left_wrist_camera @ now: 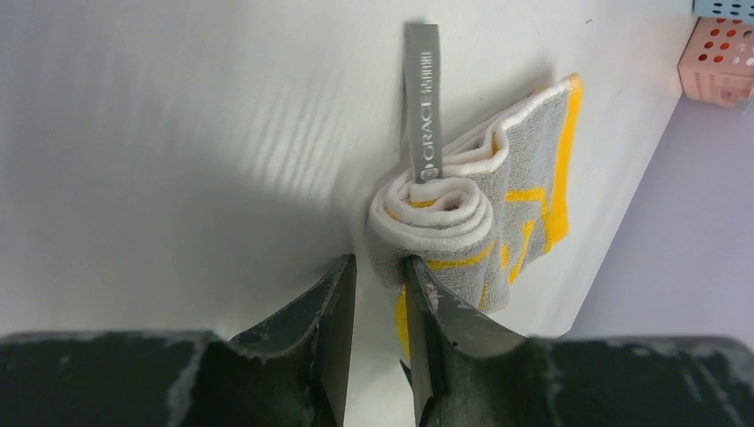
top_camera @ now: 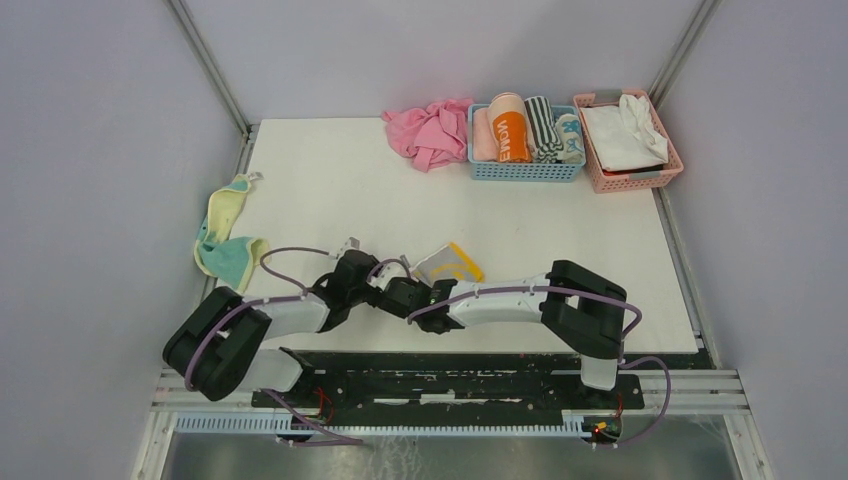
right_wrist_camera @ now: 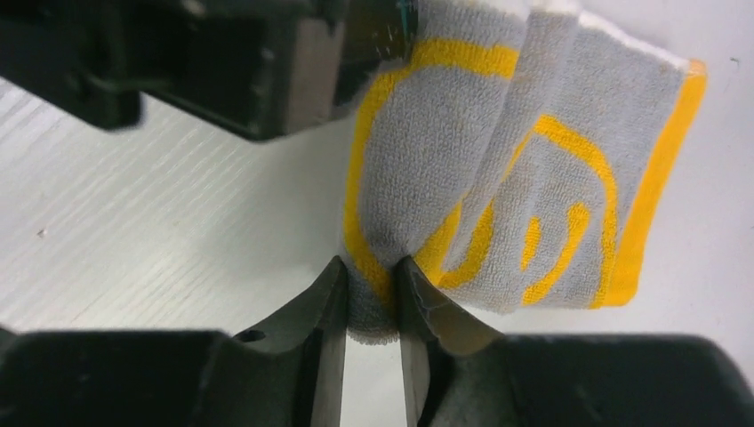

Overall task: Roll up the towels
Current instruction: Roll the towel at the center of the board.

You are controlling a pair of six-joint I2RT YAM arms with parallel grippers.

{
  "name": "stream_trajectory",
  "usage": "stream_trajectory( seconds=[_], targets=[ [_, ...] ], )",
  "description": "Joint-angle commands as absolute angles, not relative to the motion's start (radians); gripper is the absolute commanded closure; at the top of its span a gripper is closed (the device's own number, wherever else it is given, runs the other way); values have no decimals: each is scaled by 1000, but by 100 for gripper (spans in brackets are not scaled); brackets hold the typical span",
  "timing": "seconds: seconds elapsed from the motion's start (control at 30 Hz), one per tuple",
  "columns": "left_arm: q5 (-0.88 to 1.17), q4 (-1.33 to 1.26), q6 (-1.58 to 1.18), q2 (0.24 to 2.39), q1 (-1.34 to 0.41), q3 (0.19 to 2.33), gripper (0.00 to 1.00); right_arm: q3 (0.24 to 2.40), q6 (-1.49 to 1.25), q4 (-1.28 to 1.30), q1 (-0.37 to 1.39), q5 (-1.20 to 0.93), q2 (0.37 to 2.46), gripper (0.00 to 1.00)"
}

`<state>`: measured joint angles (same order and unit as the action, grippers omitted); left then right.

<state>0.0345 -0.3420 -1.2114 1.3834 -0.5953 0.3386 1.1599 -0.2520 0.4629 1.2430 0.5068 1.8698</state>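
The light grey towel with yellow marks lies partly rolled near the table's front middle. In the left wrist view its rolled end shows as a spiral, with a grey label loop lying over it. My left gripper is part open around the roll's outer edge at that end. My right gripper is shut on the grey towel at its near folded edge. From above, the left gripper and the right gripper meet at this towel. The pale yellow and teal towel lies crumpled at the table's left edge.
A plain pink cloth lies bunched at the back. Beside it a blue basket holds several rolled towels. A pink basket with a white cloth stands at the back right. Grey walls close in both sides.
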Motion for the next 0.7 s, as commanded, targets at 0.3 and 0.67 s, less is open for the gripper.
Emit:
stream_trajectory(
  seconds=[0.3,0.67],
  targets=[
    [-185,154,-1278,777,-601,199,45,1019,-320,163,1034,-381,1781,96],
    [-88,43,-1247,698,-600,193,24,805,-781,-468,776,-860,1887,95]
  ],
)
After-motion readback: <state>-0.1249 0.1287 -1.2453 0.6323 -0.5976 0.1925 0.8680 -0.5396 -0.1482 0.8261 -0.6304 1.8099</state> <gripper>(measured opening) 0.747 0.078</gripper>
